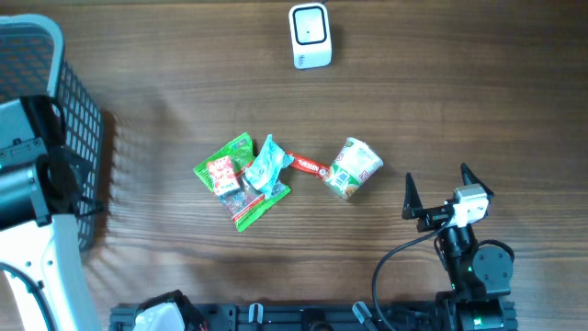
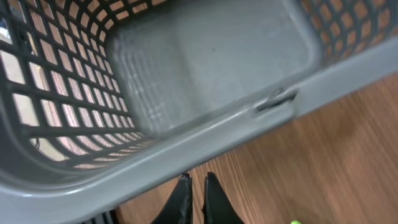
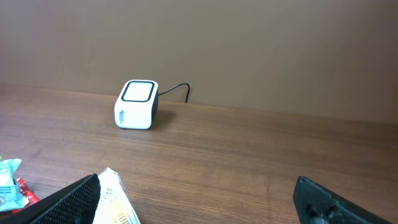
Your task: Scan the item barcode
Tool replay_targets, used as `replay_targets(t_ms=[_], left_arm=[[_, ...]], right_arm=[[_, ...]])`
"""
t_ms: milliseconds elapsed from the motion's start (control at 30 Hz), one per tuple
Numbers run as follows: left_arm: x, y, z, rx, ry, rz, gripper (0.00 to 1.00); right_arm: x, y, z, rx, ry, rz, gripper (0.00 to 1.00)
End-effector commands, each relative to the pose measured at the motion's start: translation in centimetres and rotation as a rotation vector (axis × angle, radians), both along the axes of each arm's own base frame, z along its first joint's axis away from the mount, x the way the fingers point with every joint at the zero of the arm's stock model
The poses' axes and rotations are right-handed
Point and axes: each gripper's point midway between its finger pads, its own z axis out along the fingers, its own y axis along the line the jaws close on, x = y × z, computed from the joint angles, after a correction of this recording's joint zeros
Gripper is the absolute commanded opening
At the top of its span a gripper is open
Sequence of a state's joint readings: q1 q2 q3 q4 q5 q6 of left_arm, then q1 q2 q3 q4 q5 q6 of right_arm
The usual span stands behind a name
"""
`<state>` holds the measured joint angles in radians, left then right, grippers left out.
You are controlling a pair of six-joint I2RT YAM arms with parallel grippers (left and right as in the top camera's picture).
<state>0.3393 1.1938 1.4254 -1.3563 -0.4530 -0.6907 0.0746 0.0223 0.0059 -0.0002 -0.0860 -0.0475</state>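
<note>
The white barcode scanner (image 1: 310, 35) stands at the far middle of the table, also seen as the scanner (image 3: 137, 104) in the right wrist view. Items lie in a cluster mid-table: a green packet (image 1: 234, 181), a pale blue packet (image 1: 269, 164), a red bar (image 1: 309, 166) and a cup (image 1: 352, 167) on its side. My right gripper (image 1: 436, 175) is open and empty just right of the cup; the cup's lid (image 3: 115, 200) shows by its left finger. My left gripper (image 2: 198, 182) is shut on nothing at the rim of the grey basket (image 2: 205, 134).
The grey mesh basket (image 1: 78, 110) stands at the table's left edge, with my left arm over it; what shows of its inside holds nothing. A black cable (image 3: 177, 89) runs from the scanner to the back wall.
</note>
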Motion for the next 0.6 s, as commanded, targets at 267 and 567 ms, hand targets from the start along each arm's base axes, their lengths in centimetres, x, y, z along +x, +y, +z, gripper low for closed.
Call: replay_targets(t_ms=[267, 567], left_arm=[[8.3, -9.2, -0.4, -0.245, -0.15, -0.647, 0.85], [18.5, -10.9, -0.2, -0.064, -0.259, -0.902, 1.0]], right_arm=[[0.0, 0.0, 0.2, -0.004, -0.01, 0.004, 1.0], [0.0, 0.0, 0.2, -0.004, -0.01, 0.004, 1.0]])
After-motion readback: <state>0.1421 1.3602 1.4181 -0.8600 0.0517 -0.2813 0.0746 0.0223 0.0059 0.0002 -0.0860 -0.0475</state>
